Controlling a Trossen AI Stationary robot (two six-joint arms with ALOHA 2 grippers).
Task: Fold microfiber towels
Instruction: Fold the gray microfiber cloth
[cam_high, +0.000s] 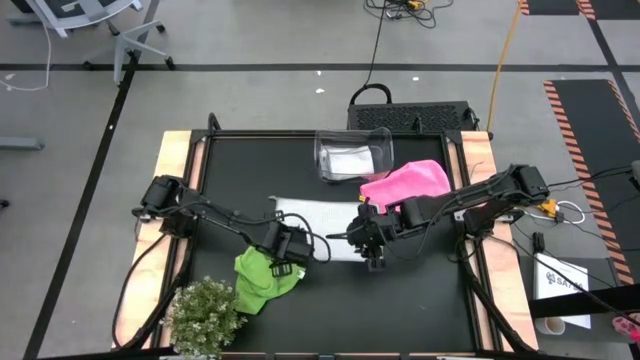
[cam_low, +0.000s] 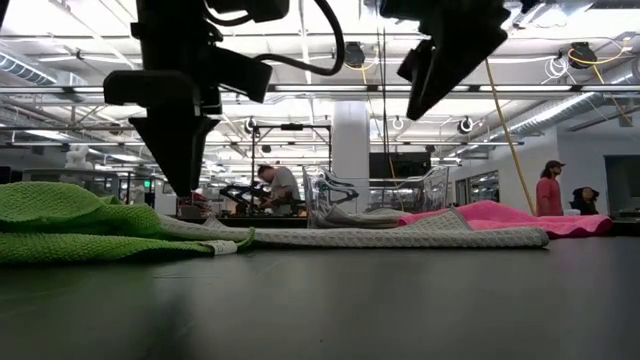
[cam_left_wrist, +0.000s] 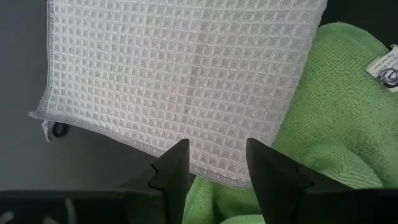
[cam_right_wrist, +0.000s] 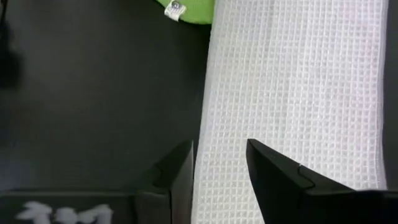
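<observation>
A white waffle-weave towel (cam_high: 318, 222) lies flat on the black table, and its near left corner rests on a crumpled lime green towel (cam_high: 262, 282). A pink towel (cam_high: 405, 183) lies bunched at the far right. Another white towel (cam_high: 348, 160) sits in the clear bin. My left gripper (cam_high: 290, 250) is open just above the white towel's near left edge (cam_left_wrist: 217, 146). My right gripper (cam_high: 370, 248) is open and higher up, over the towel's near right edge (cam_right_wrist: 221, 146). In the low view both grippers hang clear of the cloth: the left gripper (cam_low: 180, 185) and the right gripper (cam_low: 425, 95).
The clear plastic bin (cam_high: 352, 135) stands at the far middle of the table. A small bushy green plant (cam_high: 205, 315) stands at the near left corner. Bare black table (cam_high: 400, 310) lies at the near right. People show in the room behind (cam_low: 548, 190).
</observation>
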